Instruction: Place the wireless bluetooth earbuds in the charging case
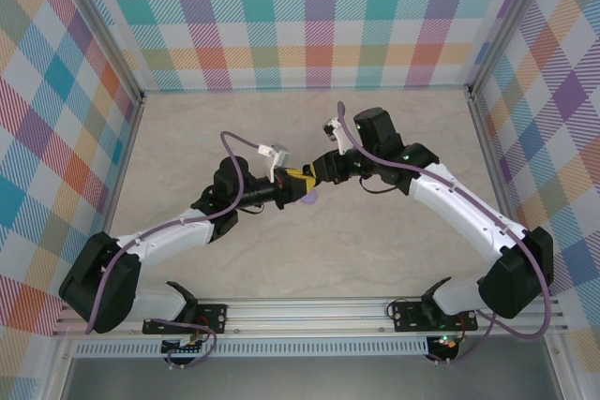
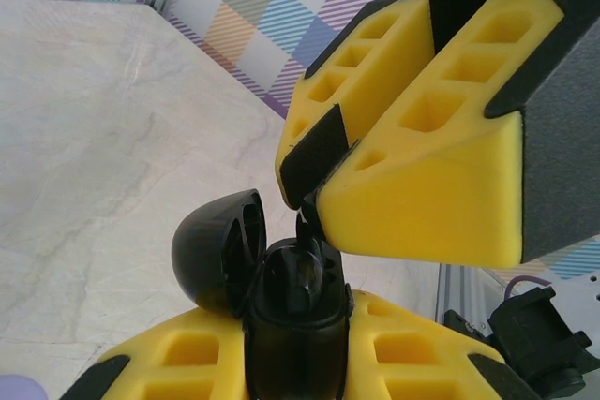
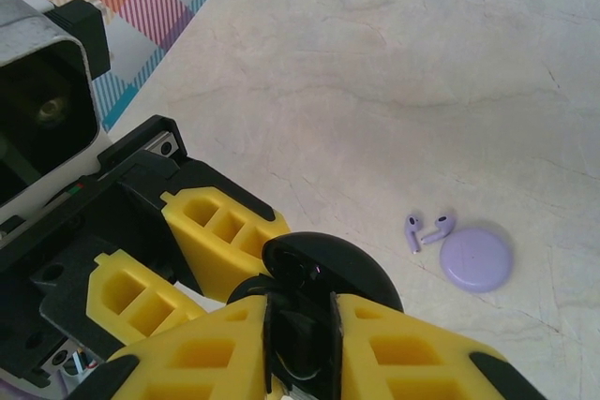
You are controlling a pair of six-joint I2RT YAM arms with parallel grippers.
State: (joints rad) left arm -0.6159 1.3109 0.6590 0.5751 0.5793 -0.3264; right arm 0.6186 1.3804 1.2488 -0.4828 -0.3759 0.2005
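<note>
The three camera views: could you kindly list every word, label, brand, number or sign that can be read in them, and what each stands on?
None can be read.
The black case, the lavender puck, the lavender earbuds and the yellow end effector fingers show no print.
The circuit board by the near rail is too small to read.

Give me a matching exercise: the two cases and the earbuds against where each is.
1 open black plastic clamshell case
2 tiny black earbud
3 round lavender plastic puck
4 two small lavender earbuds

A loose beside the puck
B pinched by the right gripper
C clamped in the left gripper
D shut, flat on the tabletop

Pairs: 1-C, 2-B, 3-D, 4-A
</note>
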